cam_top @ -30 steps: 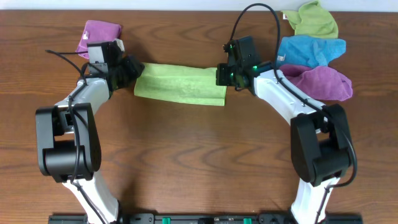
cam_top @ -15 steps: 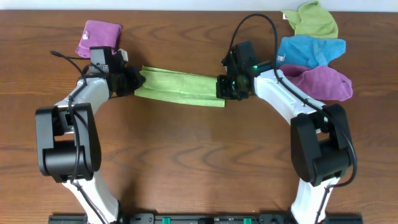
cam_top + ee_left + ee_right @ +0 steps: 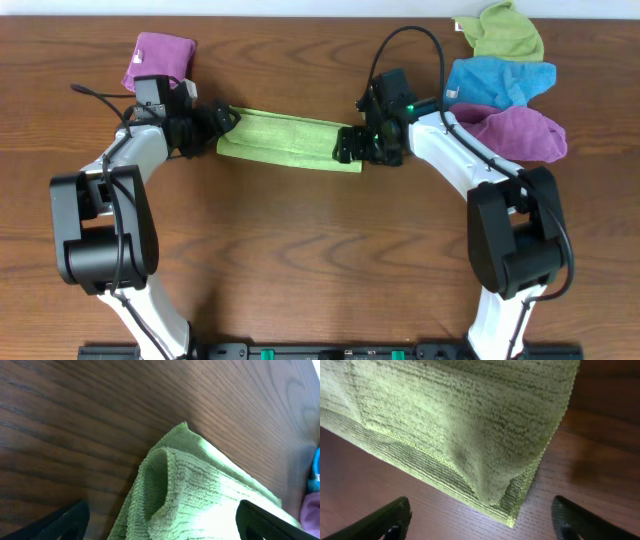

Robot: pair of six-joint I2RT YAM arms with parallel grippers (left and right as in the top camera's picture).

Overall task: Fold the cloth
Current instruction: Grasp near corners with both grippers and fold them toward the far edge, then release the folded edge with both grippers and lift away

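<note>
The green cloth (image 3: 285, 140) lies on the wooden table as a long, narrow folded strip between my two arms. My left gripper (image 3: 222, 120) sits at its left end, jaws open wide on either side of the rolled-over edge of the cloth (image 3: 200, 490), holding nothing. At the cloth's right end, my right gripper (image 3: 348, 148) is also open. In the right wrist view, its fingertips stand apart around the layered corner of the cloth (image 3: 450, 420). My left gripper (image 3: 165, 522) and my right gripper (image 3: 485, 522) both hover just over the cloth.
A folded purple cloth (image 3: 160, 55) lies at the back left, close behind my left arm. At the back right, a green cloth (image 3: 505, 30), a blue cloth (image 3: 500, 82) and a purple cloth (image 3: 520, 132) are heaped beside my right arm.
Both grippers were shut on the cloth's ends and have opened and let go. The cloth has been brought down into a narrower strip flat on the table.
</note>
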